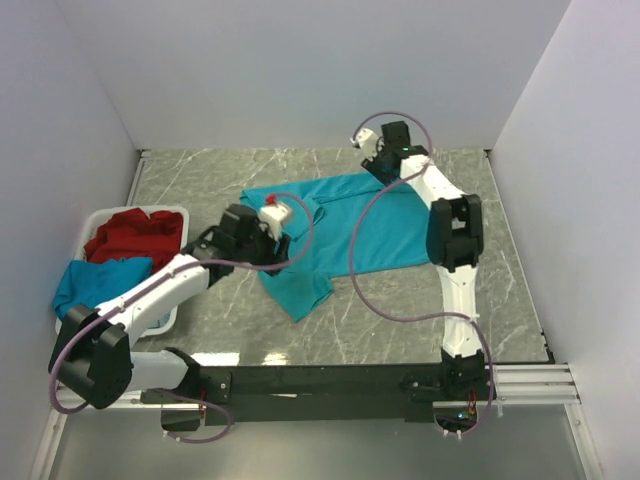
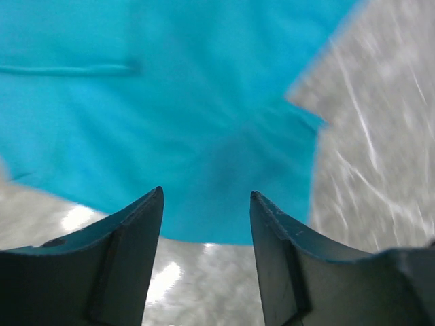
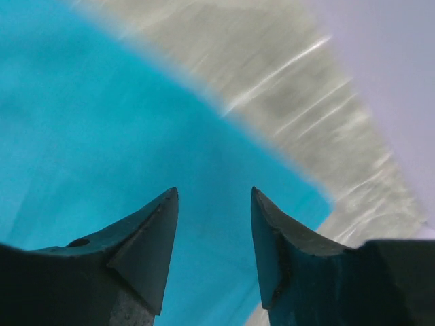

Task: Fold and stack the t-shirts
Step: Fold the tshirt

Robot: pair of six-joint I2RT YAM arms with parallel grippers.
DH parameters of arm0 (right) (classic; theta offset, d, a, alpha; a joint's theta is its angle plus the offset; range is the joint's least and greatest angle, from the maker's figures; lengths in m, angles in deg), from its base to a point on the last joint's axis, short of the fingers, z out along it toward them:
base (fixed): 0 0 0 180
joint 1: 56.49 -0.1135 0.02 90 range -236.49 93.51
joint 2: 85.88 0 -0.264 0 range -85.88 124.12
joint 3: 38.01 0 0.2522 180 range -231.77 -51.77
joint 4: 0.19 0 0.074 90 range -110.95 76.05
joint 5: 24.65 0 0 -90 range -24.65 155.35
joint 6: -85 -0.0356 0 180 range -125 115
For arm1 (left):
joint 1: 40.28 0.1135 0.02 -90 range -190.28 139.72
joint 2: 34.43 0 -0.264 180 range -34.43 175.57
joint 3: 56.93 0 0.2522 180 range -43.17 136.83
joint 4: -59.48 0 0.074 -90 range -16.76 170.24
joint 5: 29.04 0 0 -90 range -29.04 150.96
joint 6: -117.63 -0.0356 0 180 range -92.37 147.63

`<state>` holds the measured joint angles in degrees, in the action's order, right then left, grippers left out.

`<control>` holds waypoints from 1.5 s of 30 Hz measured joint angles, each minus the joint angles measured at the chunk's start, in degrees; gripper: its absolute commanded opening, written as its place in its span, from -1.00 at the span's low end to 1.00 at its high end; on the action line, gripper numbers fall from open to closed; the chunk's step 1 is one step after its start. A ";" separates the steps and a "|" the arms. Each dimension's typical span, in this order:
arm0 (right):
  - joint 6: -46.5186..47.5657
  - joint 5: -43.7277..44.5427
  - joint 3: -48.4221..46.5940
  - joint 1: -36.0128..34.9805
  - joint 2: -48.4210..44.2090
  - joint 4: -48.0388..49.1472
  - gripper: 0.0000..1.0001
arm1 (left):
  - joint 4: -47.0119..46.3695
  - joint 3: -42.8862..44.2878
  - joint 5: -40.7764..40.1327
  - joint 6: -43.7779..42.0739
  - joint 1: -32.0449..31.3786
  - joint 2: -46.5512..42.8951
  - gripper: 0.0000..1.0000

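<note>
A teal-blue t-shirt (image 1: 345,228) lies spread on the marble table, one sleeve (image 1: 298,292) pointing toward the near edge. My left gripper (image 1: 278,216) hovers at the shirt's left side. Its jaws are open and hold nothing (image 2: 206,193), with the teal cloth (image 2: 170,122) just ahead of the tips. My right gripper (image 1: 376,158) is at the shirt's far right corner, also open and holding nothing (image 3: 214,190) above the cloth (image 3: 102,149). A red t-shirt (image 1: 135,235) and a blue one (image 1: 95,280) sit in the basket.
The white plastic basket (image 1: 150,209) stands at the table's left edge, beside my left arm. White walls close in the back and both sides. Bare marble (image 1: 400,310) lies between the shirt and the arm bases.
</note>
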<state>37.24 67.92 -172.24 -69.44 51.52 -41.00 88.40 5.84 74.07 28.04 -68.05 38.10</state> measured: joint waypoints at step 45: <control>34.12 -42.03 66.16 21.55 -55.04 -21.66 -0.05 | -3.04 -11.15 -21.99 -20.59 -33.55 3.02 -0.99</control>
<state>71.36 25.89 -106.07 -47.88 -3.51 -62.66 85.36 -5.31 52.08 7.45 -101.60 41.12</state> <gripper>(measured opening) 0.475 0.012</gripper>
